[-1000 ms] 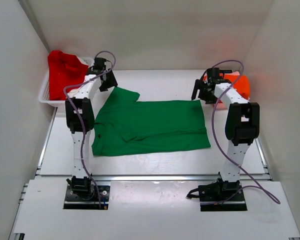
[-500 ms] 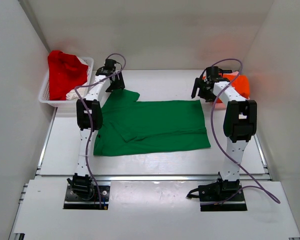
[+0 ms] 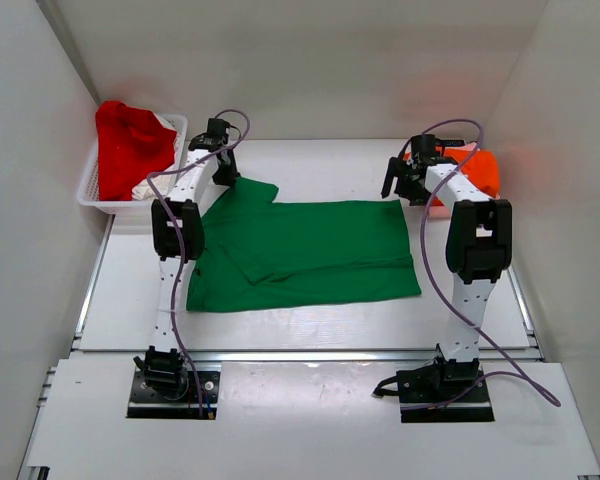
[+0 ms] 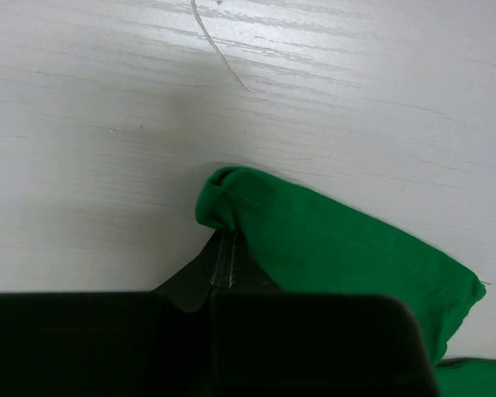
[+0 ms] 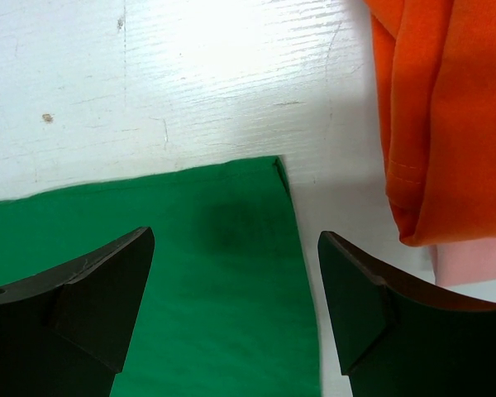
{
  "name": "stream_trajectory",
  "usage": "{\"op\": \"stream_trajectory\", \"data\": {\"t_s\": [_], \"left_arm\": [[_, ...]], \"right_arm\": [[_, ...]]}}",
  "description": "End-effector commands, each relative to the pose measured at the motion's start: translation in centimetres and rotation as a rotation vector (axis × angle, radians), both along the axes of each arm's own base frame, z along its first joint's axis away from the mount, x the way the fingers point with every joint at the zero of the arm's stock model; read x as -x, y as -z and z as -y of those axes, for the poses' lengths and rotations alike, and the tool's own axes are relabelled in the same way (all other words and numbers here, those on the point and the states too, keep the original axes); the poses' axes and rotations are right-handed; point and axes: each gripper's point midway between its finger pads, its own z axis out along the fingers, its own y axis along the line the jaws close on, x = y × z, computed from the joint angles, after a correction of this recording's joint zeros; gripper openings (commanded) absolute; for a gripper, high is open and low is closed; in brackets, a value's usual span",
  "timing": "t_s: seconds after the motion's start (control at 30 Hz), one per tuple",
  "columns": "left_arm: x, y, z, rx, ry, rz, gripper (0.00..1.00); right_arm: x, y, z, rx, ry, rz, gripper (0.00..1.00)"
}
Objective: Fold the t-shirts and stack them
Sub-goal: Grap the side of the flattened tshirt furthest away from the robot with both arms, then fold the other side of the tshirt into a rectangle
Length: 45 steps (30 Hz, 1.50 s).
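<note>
White counter (image 3: 310,320) bearing one green shirt (image 3: 310,250), spread flat; left fingers (image 4: 223,260) pinch its sleeve edge shut; right fingers (image 3: 399,184) gape wide, empty, its hem corner between them, probably so both ends lift together for folding. Right of those fingers: one orange shirt (image 5: 430,124), one pink shirt (image 5: 471,260) against it

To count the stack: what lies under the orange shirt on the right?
A pale pink cloth peeks out beneath the orange shirt. How far it extends, and anything else below, is covered.
</note>
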Motion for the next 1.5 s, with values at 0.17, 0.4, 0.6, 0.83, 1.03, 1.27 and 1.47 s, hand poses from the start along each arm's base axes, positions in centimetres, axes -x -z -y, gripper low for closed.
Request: {"op": "stream_trajectory", "data": {"t_s": [0.17, 0.4, 0.6, 0.83, 1.03, 1.27, 1.47], "left_arm": [[-0.1, -3.2, 1.6, 0.080, 0.046, 0.043, 0.00], [-0.1, -7.7, 2.5, 0.187, 0.058, 0.124, 0.00], [0.3, -12.6, 1.6, 0.217, 0.050, 0.226, 0.00], [3.3, -15.5, 0.3, 0.186, 0.062, 0.219, 0.00], [9.1, -11.9, -1.6, 0.186, 0.051, 0.131, 0.00], [16.6, -8.8, -2.3, 0.164, 0.058, 0.072, 0.00], [20.2, -8.4, -3.7, 0.146, 0.036, 0.055, 0.00]], "right_arm": [[-1.9, 1.5, -0.5, 0.025, 0.005, -0.013, 0.78], [-2.6, 4.0, -2.2, 0.022, -0.023, -0.082, 0.64], [-2.8, 3.1, -2.6, 0.035, -0.054, -0.091, 0.00], [-3.2, -1.4, -1.1, 0.052, -0.080, 0.028, 0.00], [0.9, -2.5, 0.3, 0.013, -0.083, 0.084, 0.00], [5.5, -4.0, -0.1, -0.075, -0.112, 0.175, 0.00], [9.4, -3.6, -1.8, -0.137, -0.180, 0.175, 0.00]]}}
